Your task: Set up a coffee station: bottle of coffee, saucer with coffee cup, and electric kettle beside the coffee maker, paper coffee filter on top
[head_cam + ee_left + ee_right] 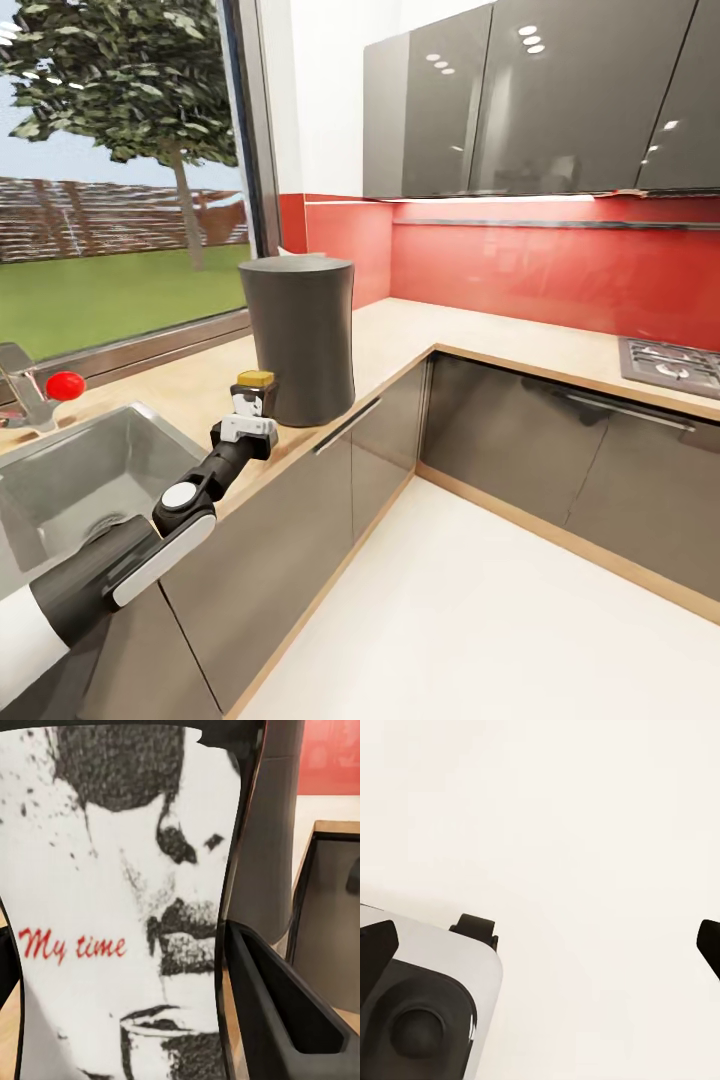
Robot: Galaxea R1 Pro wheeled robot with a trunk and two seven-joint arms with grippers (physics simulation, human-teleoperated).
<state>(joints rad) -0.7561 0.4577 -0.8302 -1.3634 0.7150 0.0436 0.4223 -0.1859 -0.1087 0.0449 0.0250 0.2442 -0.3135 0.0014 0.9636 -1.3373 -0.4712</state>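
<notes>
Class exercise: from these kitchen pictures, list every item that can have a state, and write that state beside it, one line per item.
bottle of coffee: upright, yellow lid on, held in the left gripper beside the coffee maker.
coffee maker: upright on the countertop.
left gripper: shut on the bottle.
right gripper: open, holding nothing, over pale floor.
sink: empty.
upper cabinets: doors closed.
lower cabinets: doors closed.

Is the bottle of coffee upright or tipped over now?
Upright. The bottle of coffee has its yellow lid on top, held in the left gripper beside the coffee maker.
</notes>
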